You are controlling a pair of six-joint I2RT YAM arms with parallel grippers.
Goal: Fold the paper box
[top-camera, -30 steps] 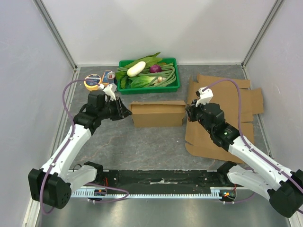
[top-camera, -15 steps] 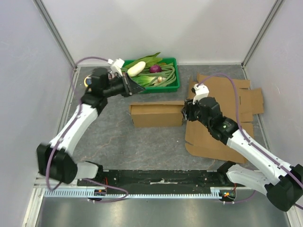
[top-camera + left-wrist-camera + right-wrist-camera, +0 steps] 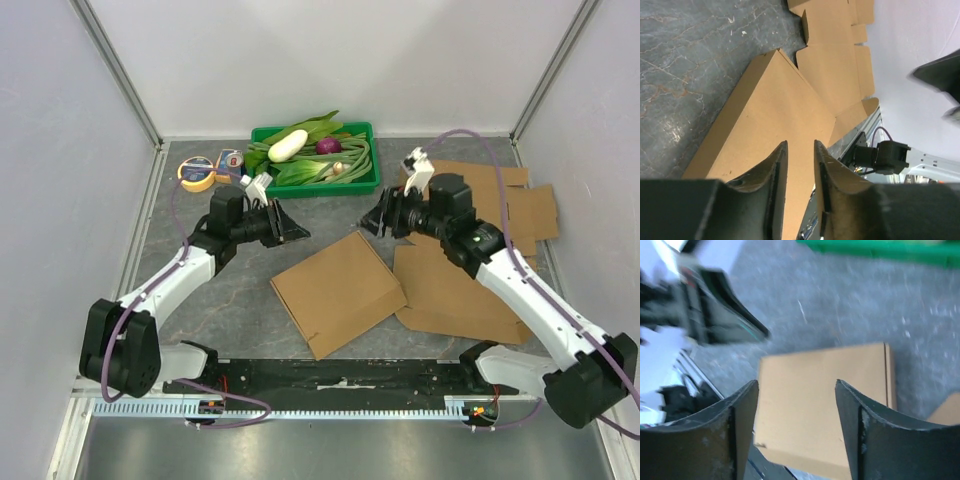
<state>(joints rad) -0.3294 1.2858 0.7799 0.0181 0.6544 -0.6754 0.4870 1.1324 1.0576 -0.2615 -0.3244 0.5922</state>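
Top external view: the paper box [image 3: 338,290] lies flat on the gray table [image 3: 230,300], in the middle, between the two arms.
Left gripper [image 3: 297,234]: left of the box and not touching it. Its fingers are a little apart and hold nothing.
Right gripper [image 3: 367,225]: by the box's far corner. Its fingers are wide apart and hold nothing.
Right side: more flat brown cardboard [image 3: 460,290], just beside the box.
Back: a green tray [image 3: 262,133] full of veggies.
Writing: the yellow tape roll [image 3: 196,172] has a label, but it is too small to read.
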